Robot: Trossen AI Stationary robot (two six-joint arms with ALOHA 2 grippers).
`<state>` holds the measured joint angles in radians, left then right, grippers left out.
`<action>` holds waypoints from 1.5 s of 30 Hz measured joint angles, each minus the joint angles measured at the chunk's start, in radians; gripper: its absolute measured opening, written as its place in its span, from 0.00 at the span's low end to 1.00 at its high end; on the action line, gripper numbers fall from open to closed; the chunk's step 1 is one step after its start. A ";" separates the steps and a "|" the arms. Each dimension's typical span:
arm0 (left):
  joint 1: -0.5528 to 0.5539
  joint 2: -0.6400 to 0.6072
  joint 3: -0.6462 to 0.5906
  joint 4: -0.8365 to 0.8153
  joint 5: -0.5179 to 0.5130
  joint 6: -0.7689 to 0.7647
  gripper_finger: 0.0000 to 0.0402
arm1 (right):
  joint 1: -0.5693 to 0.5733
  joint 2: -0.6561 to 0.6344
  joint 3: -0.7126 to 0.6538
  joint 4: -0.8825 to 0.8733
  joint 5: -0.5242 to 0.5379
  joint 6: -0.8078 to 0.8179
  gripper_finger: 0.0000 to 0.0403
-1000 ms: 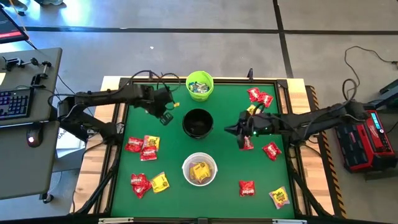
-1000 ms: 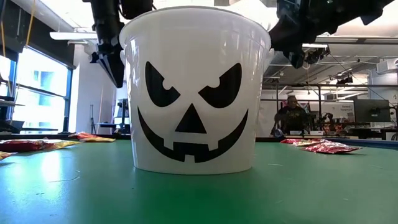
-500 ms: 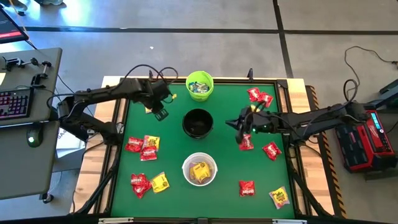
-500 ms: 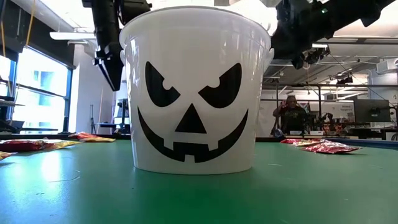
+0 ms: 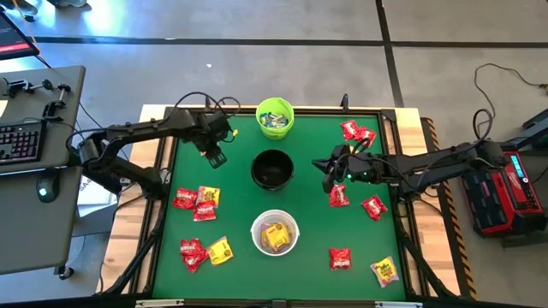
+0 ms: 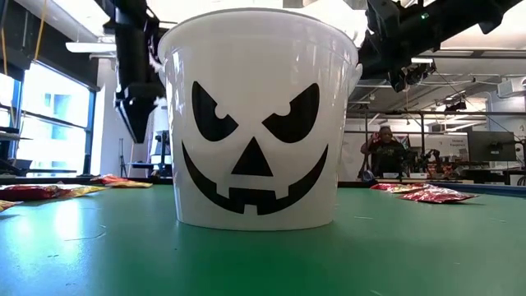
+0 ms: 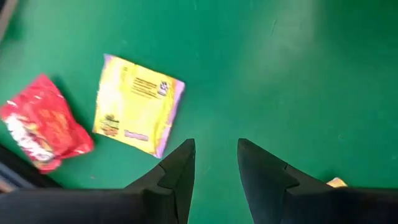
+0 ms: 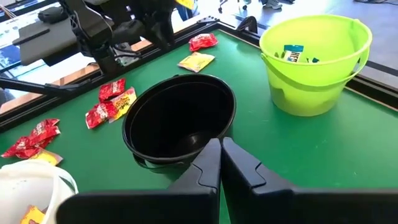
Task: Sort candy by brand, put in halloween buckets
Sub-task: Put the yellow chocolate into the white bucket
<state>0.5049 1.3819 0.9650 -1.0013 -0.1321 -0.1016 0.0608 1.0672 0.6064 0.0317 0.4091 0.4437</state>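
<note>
Three halloween buckets stand in a row down the middle of the green mat: lime green (image 5: 275, 117) far, black (image 5: 272, 169) in the middle, white (image 5: 275, 233) near. Red and yellow candy packets lie on the left (image 5: 197, 201) and on the right (image 5: 374, 207). My left gripper (image 7: 214, 146) is open and empty. It points down over the mat left of the black bucket, beside a yellow packet (image 7: 137, 106) and a red one (image 7: 43, 121). My right gripper (image 8: 221, 146) is shut and empty, hanging just right of the black bucket (image 8: 180, 121).
The green bucket (image 8: 314, 62) holds a few packets and the white bucket holds yellow ones. More packets lie at the near left (image 5: 205, 251), near right (image 5: 384, 271) and far right (image 5: 358, 133). A raised frame edges the mat. A person sits far off in the room (image 6: 385, 152).
My left gripper has moved from beside the black bucket toward the table's left edge and has come down toward the mat, rolling as it went. My right gripper has stayed by the black bucket, its tip swinging a little toward the far edge.
</note>
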 joint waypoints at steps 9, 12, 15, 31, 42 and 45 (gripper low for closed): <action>0.000 0.000 -0.071 0.025 0.005 0.037 0.29 | -0.013 0.000 0.000 -0.063 -0.039 0.000 0.00; 0.000 0.000 -0.071 0.028 0.006 0.069 0.31 | -0.024 0.000 0.000 -0.089 -0.047 0.011 0.00; 0.006 0.000 -0.071 0.028 -0.003 0.094 0.35 | -0.033 0.000 0.000 -0.095 -0.047 0.009 0.00; 0.100 0.087 -0.070 0.043 -0.027 0.123 0.49 | -0.062 0.000 0.000 -0.095 -0.050 0.004 0.00; 0.118 0.243 -0.069 0.113 -0.061 0.132 0.49 | -0.061 0.000 0.000 -0.095 -0.049 0.031 0.00; 0.129 0.282 -0.069 0.113 -0.061 0.132 0.49 | -0.061 0.000 0.000 -0.095 -0.049 0.045 0.00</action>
<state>0.6336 1.6638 0.8955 -0.8883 -0.1936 0.0308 -0.0006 1.0672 0.6067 -0.0635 0.3604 0.4890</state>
